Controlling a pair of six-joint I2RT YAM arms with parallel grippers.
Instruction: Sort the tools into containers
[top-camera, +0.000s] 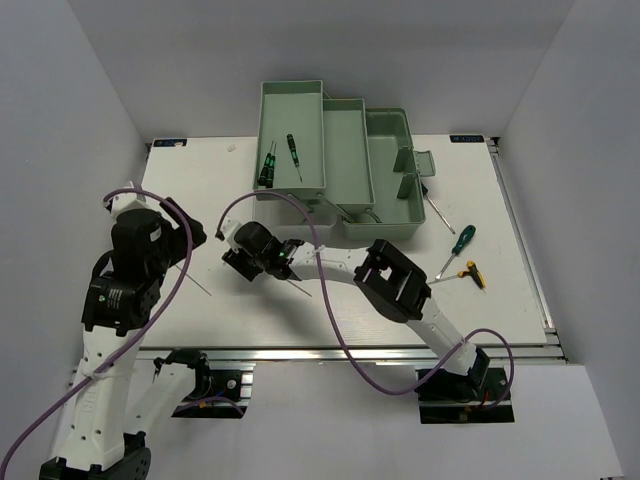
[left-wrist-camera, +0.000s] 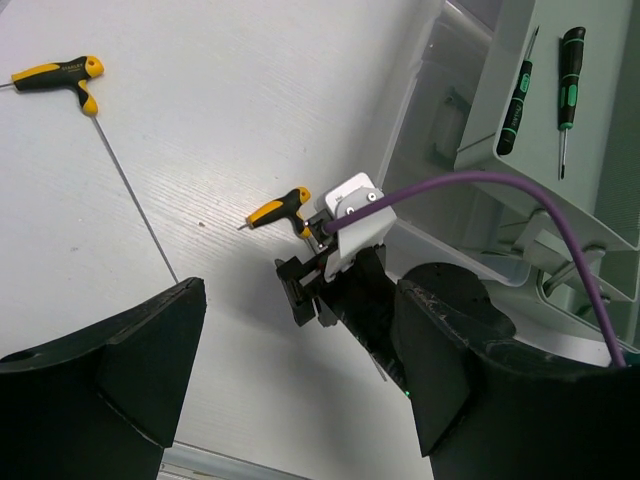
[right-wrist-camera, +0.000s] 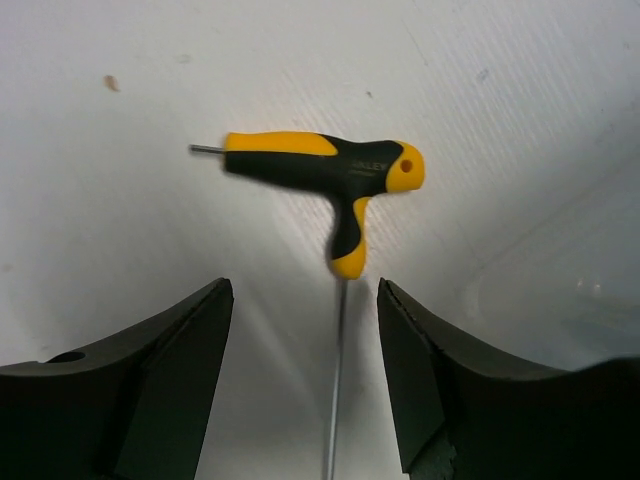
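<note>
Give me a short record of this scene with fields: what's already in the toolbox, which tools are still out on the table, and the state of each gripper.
toolbox: mint-green toolbox, trays stepped open, far middle of the table
left tray: three green-black screwdrivers
table, right side: green screwdriver; yellow-black T-handle tool
table, centre: second T-handle tool
right gripper: open, fingers either side of the second T-handle tool's thin shaft, not gripping it
left gripper: open, empty

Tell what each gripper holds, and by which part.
Nothing is held. The right gripper stands open, jaws clear of the yellow-black T-handle tool, whose shaft lies between them; the left gripper is open and empty.
</note>
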